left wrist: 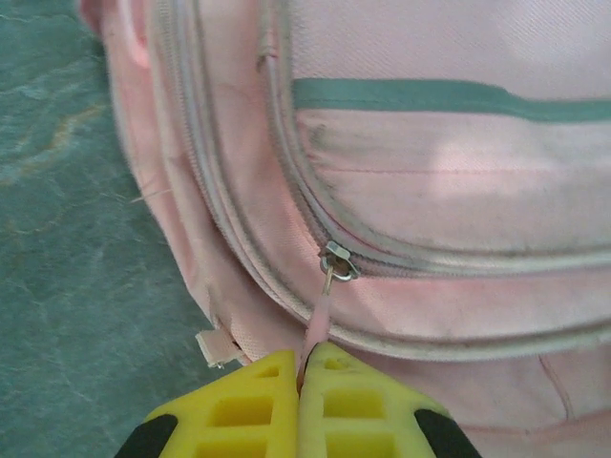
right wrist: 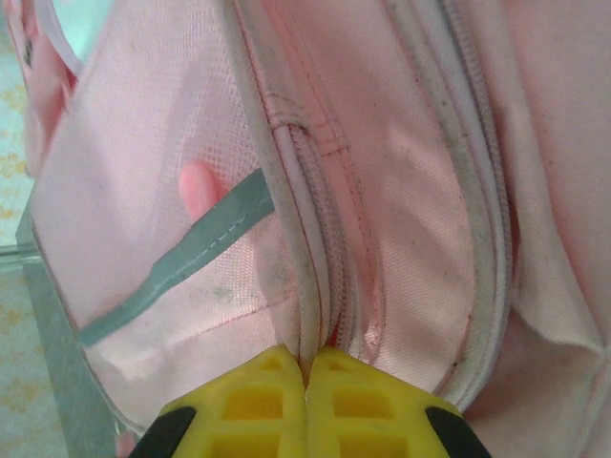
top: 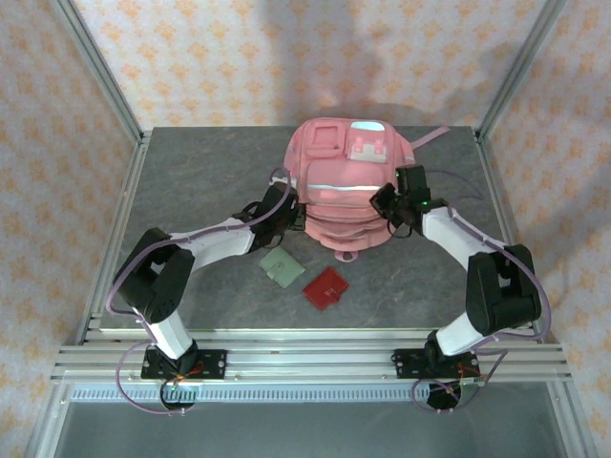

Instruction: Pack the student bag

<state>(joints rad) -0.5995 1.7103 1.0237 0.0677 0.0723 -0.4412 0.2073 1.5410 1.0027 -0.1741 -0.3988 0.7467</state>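
The bag (top: 344,181) sat upper centre on the counter (top: 191,172). Our left end effector (left wrist: 301,372) pinched the zip pull (left wrist: 320,320); the right end effector (right wrist: 307,367) clamped a side seam (right wrist: 315,286). We judged it best to pull steadily along the zip track, holding the seam taut.

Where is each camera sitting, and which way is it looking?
Top camera: high behind the robot, looking down at the table and pink bag; both arms show, left hand and right hand at the bag's sides.
Left wrist camera: on the left arm, looking past its yellow fingers at the bag's front; they pinch the zip pull.
Right wrist camera: on the right arm, looking past yellow fingers shut on a seam of the bag.
Shared: both wrist cameras see pink bag fabric close up.
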